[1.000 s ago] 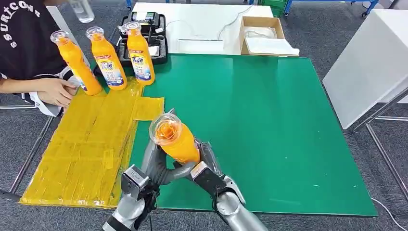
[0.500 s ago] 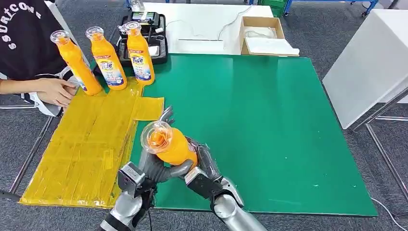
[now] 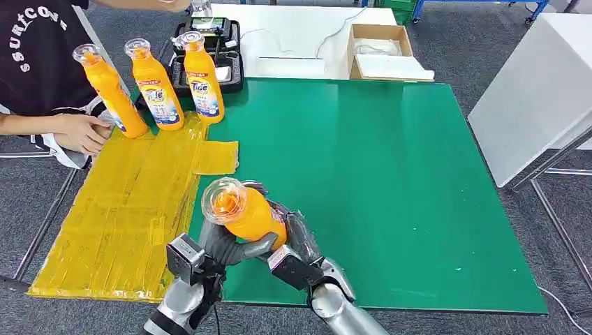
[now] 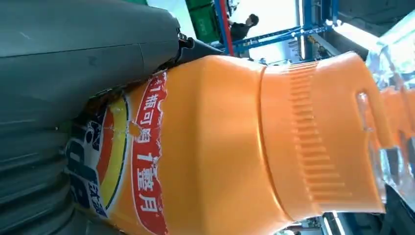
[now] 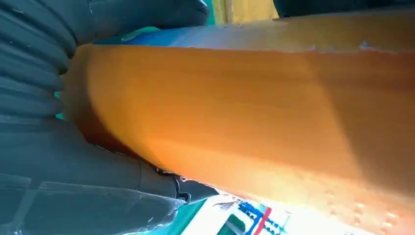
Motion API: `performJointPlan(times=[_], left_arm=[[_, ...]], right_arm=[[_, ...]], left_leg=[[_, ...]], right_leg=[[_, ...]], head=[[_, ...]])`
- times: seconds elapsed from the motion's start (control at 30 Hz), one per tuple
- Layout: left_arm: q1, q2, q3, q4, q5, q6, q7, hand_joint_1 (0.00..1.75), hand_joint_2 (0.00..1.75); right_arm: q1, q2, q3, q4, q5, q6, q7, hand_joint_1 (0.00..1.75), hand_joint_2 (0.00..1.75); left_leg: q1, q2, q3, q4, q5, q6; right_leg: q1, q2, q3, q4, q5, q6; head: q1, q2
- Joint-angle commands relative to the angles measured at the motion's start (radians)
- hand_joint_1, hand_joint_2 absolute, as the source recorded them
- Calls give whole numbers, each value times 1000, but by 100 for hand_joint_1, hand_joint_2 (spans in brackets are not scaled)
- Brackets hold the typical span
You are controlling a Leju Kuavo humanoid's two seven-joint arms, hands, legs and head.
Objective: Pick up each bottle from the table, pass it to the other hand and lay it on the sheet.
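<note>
Both hands grip one bottle [image 3: 241, 211] above the table's [image 3: 391, 188] near edge: the left hand [image 3: 223, 244] and right hand [image 3: 293, 244] overlap for the handover. You see the sheet [image 3: 119, 209] waiting left.

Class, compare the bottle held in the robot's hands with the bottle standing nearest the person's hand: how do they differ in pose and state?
The held bottle is off the table, gripped by both the left hand and the right hand; the standing bottle rests at the yellow sheet's far edge, ungripped. The held bottle tilts its cap toward the camera; the standing bottle is nearly upright. Both are orange with clear caps.
</note>
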Motion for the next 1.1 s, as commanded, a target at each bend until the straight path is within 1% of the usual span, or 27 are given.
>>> performJointPlan(times=[0.03, 0.07, 0.1, 0.13, 0.17, 0.23, 0.37, 0.47, 0.5, 0.53, 0.57, 0.6, 0.63, 0.7, 0.77, 0.8, 0.83, 0.87, 0.9, 0.93, 0.97, 1.03, 1.07, 1.1], left_arm=[[-19, 24, 60, 12, 6, 18, -7, 175, 175], [-17, 25, 66, 6, 3, 21, -9, 175, 175], [-14, 30, 74, -4, -19, 39, -15, 175, 175], [-14, 36, 77, -7, -41, 53, -16, 175, 175], [-12, 38, 81, -10, -40, 53, -16, 175, 175], [-11, 38, 83, -10, -41, 52, -16, 175, 175], [-11, 38, 83, -10, -41, 52, -16, 175, 175], [-15, 43, 73, -3, -73, 69, -17, 175, 175], [-28, 65, 53, 17, -210, 159, -9, 175, 175], [-31, 69, 55, 27, -280, 206, -2, 175, 175], [-36, 80, 59, 45, -407, 283, 15, 175, 175], [-41, 91, 71, 65, -503, 320, 47, 175, 175], [-41, 96, 86, 68, -541, 322, 68, 175, 175], [-60, 121, 112, 136, -799, 374, 219, 175, 175], [-57, 139, 141, 166, -934, 398, 292, 175, 175], [-57, 153, 172, 182, -1081, 441, 361, 175, 175], [-55, 153, 195, 186, -1165, 454, 398, 175, 175], [-72, 174, 227, 220, -1335, 450, 483, 175, 175], [-92, 195, 230, 251, -1444, 443, 519, 175, 175], [-113, 205, 235, 291, -1519, 444, 554, 175, 175], [-177, 308, 110, 354, -1612, 458, 707, 175, 175], [-177, 308, 110, 354, -1612, 458, 707, 175, 175], [-177, 308, 110, 354, -1612, 458, 707, 175, 175], [-177, 308, 110, 354, -1612, 458, 707, 175, 175]], right_arm=[[27, -65, -34, -27, -9, -17, -2, 175, 175], [33, -67, -43, -39, -5, -19, -2, 175, 175], [47, -70, -63, -69, 1, -34, -12, 155, 175], [63, -66, -82, -98, -12, -40, -22, 2, 175], [73, -70, -84, -128, -9, -39, -19, 0, 175], [79, -70, -84, -143, -10, -35, -11, 0, 175], [79, -70, -84, -143, -10, -35, -11, 0, 175], [80, -66, -88, -141, -23, -23, -10, 0, 175], [91, -67, -102, -175, -46, -14, -25, 0, 175], [106, -74, -111, -220, -53, -11, -25, 0, 175], [127, -78, -129, -279, -82, 14, -24, 0, 175], [150, -91, -144, -347, -90, 34, -11, 0, 175], [165, -99, -158, -383, -83, 35, 3, 0, 175], [203, -105, -207, -476, -85, 45, 18, 0, 175], [229, -116, -232, -541, -77, 59, 30, 0, 175], [250, -119, -248, -584, -93, 90, 29, 0, 175], [263, -116, -262, -606, -95, 106, 29, 0, 175], [279, -121, -275, -637, -95, 128, 33, 0, 175], [283, -123, -282, -645, -111, 152, 37, 0, 175], [281, -127, -290, -645, -135, 177, 39, 0, 175], [279, -129, -300, -637, -141, 188, 35, 0, 175], [279, -129, -300, -637, -141, 188, 35, 0, 175], [279, -129, -300, -637, -141, 188, 35, 0, 175], [279, -129, -300, -637, -141, 188, 35, 0, 175]], left_leg=[[0, -2, 3, -1, 0, 0], [-1, -2, 5, -1, -1, 0], [-1, -2, 4, -1, 0, 0], [-1, -2, 3, -1, 0, 0], [-1, -2, 4, -1, -1, 0], [-1, -2, 3, -1, 0, 0], [0, 0, 2, 0, -1, 0], [-1, -1, 3, -1, -1, 0], [-1, -1, 3, -1, -1, 0], [-1, -1, 4, -1, -1, 0], [-2, -2, 6, -1, -1, 0], [-1, -2, 2, -1, 0, 0], [-1, -2, 1, -1, 0, 0], [-1, -2, 3, -1, 0, 0], [-1, -2, 3, -1, 0, 0], [-1, -2, 3, -1, 0, 0], [-1, -2, 4, -1, 0, 0], [-1, -1, 2, -1, 0, 0], [-1, -1, 5, -1, -1, 0], [-1, -2, 3, -1, -1, -1], [-1, -2, 2, -1, 0, -1], [0, -2, 2, -1, 0, -1], [-1, -2, 4, -1, 0, -1], [0, -2, 2, -1, 0, -1]], right_leg=[[-1, 0, 3, -1, -1, 1], [-1, 0, 5, -1, -2, 1], [-1, 0, 4, -1, -1, 1], [-1, 0, 3, -1, -1, 1], [-1, 0, 5, -1, -2, 1], [-1, 0, 3, 0, -1, 1], [-1, 2, 2, 0, -1, 1], [-1, 1, 4, 0, -1, 1], [-1, 1, 3, 0, -1, 1], [-2, 1, 4, 0, -2, 1], [-2, 1, 6, 0, -3, 1], [-1, 0, 3, 0, -1, 1], [-1, -1, 1, 0, -1, 1], [-2, -1, 3, 0, -2, 1], [-2, 0, 3, 0, -2, 1], [-1, 0, 2, 0, -1, 1], [-2, 0, 3, 0, -1, 1], [-1, 1, 2, 0, -1, 0], [-2, 1, 4, 0, -2, 1], [-1, 0, 3, 0, -1, 0], [-1, 0, 2, 0, -1, 0], [0, -1, 1, 0, -1, 0], [-1, 0, 3, 0, -1, 0], [0, 0, 1, 0, -1, 0]], head=[[0, 0], [0, 0], [0, 0], [0, 0], [0, 0], [1, 0], [0, 0], [1, 0], [0, 0], [1, 0], [0, 0], [0, 0], [1, 0], [0, 0], [0, 0], [1, 0], [1, 0], [0, 0], [0, 0], [0, 0], [1, 0], [1, 0], [1, 0], [1, 0]])
